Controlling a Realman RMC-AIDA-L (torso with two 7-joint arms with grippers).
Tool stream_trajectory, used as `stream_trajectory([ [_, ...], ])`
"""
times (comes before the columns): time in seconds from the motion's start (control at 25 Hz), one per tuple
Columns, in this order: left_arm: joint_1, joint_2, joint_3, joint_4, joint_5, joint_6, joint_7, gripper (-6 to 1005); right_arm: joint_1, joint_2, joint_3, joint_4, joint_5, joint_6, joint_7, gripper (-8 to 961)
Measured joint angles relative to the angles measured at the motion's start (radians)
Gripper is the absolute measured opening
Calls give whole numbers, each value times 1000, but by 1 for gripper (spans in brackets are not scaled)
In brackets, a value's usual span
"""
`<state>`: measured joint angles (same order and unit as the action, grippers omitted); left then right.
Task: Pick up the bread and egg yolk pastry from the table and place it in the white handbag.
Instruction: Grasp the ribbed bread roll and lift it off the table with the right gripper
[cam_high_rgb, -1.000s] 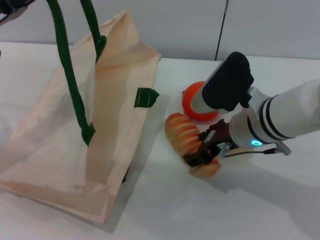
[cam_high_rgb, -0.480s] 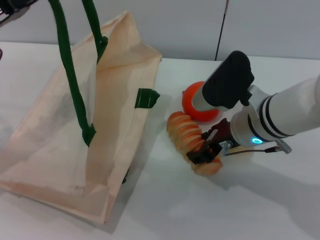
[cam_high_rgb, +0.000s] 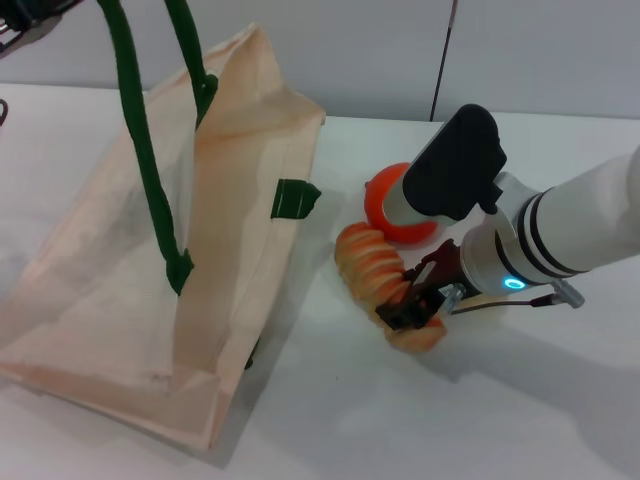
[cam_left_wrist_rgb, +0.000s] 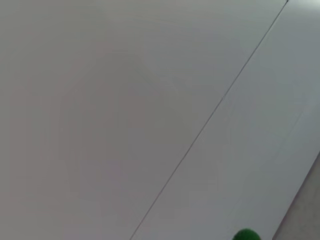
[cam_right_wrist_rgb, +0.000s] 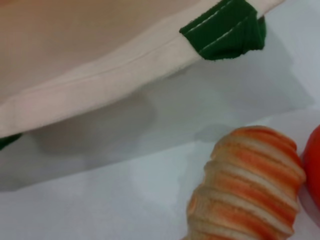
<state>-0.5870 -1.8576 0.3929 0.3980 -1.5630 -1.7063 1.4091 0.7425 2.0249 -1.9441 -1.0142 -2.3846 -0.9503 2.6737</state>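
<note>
The bread (cam_high_rgb: 365, 258), a ridged orange-and-cream loaf, lies on the white table just right of the white handbag (cam_high_rgb: 110, 260). My right gripper (cam_high_rgb: 410, 305) is closing across the loaf's near end, its dark fingers on either side. In the right wrist view the bread (cam_right_wrist_rgb: 245, 185) sits close to the handbag's edge (cam_right_wrist_rgb: 75, 50) and its green tab (cam_right_wrist_rgb: 225, 30). The bag's green handles (cam_high_rgb: 140, 150) are pulled up toward the top left, where my left gripper (cam_high_rgb: 20, 15) barely shows at the frame corner. The egg yolk pastry is out of view.
An orange ball (cam_high_rgb: 385, 205) rests right behind the bread, half hidden by my right wrist, and its edge shows in the right wrist view (cam_right_wrist_rgb: 314, 165). A green tab (cam_high_rgb: 293, 198) sticks out of the bag's side. The left wrist view shows a plain white surface with a bit of green at the bottom edge.
The right gripper and the bread have shifted slightly to the right together. The bag and its raised handles have hardly moved.
</note>
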Motion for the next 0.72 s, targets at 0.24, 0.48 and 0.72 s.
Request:
stream_trajectory([
  [0.24, -2, 2, 1, -5, 0, -3, 0, 113, -22, -2, 4, -56, -2, -4, -14, 552],
  [0.48, 4, 3, 1, -7, 0, -4, 1, 114, -78, -6, 51, -186, -23, -30, -30, 503],
  [0.72, 5, 3, 0, -7, 0, -4, 1, 113, -175, -2, 159, -328, -133, -113, -28, 456],
])
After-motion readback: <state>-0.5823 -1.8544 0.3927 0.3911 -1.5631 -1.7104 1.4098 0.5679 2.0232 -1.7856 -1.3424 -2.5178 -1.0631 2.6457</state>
